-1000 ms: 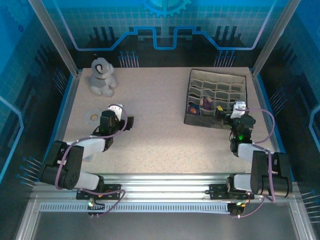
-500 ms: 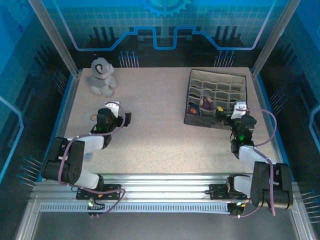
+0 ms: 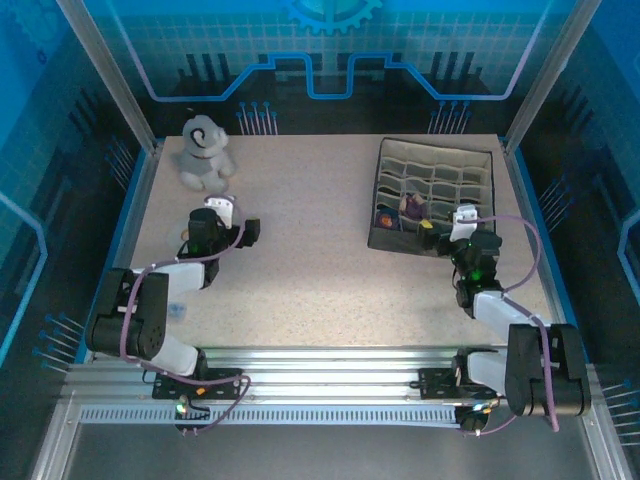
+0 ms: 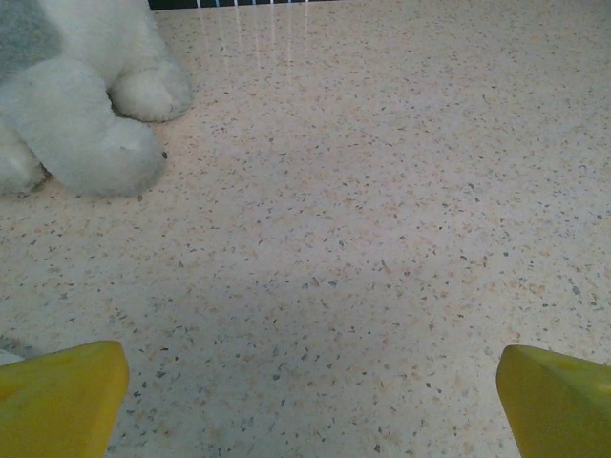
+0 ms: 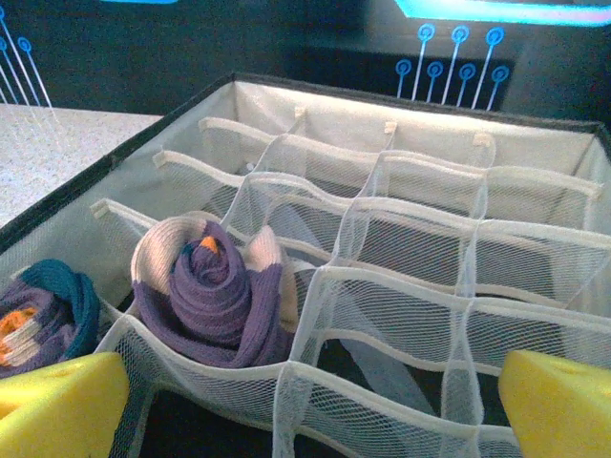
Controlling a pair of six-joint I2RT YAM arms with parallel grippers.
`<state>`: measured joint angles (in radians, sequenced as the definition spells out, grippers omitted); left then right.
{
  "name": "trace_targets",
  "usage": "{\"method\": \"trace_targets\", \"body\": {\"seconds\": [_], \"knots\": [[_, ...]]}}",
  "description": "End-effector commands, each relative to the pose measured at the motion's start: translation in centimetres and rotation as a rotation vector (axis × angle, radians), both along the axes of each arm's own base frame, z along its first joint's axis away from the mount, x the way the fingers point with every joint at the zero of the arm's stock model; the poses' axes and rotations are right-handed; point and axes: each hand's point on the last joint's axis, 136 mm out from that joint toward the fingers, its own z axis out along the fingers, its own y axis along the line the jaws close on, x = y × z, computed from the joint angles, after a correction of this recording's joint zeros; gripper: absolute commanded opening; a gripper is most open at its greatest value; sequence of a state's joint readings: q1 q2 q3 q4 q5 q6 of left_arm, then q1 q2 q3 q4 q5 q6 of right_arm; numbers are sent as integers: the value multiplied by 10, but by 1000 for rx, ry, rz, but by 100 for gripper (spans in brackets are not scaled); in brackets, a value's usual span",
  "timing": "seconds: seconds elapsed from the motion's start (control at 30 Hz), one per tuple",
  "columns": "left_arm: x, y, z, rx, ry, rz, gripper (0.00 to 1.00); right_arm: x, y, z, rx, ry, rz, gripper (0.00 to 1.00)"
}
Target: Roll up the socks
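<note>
1. Since both socks (image 5: 212,284) are wound into tight rolls, each is kept in shape by the mesh walls of its own cell in the organizer (image 5: 535,143). That placement is judged deliberate, as a roll left loose on the surface (image 4: 401,191) could unwind.
2. Tan roll (image 5: 196,296): seated in a second-row cell, spiral end up.
3. Navy roll (image 5: 43,310): seated in the adjoining cell, to the left as viewed from the right wrist, with mesh between the two.
4. Right jaws: spread wide, nothing gripped, held just before the organizer's near wall and facing the rolls. This is judged a released, stand-off stance.
5. Left jaws: spread wide, nothing gripped, held low over bare surface. They are aimed toward the toy (image 4: 86,143) but kept apart from it. The toy is judged no part of the job.
6. Count: socks 2, both rolled; organizer 1; toy 1; arms 2, one set of jaws each. The cells cannot be counted reliably; only two are seen filled.
7. Task is judged essentially complete, as both socks are rolled and stowed.
</note>
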<state>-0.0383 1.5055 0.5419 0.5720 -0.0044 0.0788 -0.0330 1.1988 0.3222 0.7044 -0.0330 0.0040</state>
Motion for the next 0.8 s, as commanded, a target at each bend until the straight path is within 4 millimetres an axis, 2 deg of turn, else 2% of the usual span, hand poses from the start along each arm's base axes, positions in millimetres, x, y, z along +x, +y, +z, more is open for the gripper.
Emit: {"method": "trace_targets", "body": {"seconds": [0.0,0.17,0.27,0.33,0.47,0.6,0.77], "knots": [[4,0,1,-42,16,-15,99,3,6,-9,6,-5,13,100],[-6,4,5,-50,-56,1,99,4,9,-17,28,-77,14,100],[-18,1,-1,-50,-145,-22,100,7,13,-25,9,-69,21,100],[-24,5,2,-51,-201,-2,99,8,14,-30,1,-69,19,100],[-18,2,1,-52,-170,-19,100,12,10,-36,-7,-74,-19,100],[-14,8,0,-53,-155,14,99,24,-1,-45,-7,19,-97,100],[-14,9,-2,-52,-150,19,100,34,8,-48,-50,69,-80,100]]}}
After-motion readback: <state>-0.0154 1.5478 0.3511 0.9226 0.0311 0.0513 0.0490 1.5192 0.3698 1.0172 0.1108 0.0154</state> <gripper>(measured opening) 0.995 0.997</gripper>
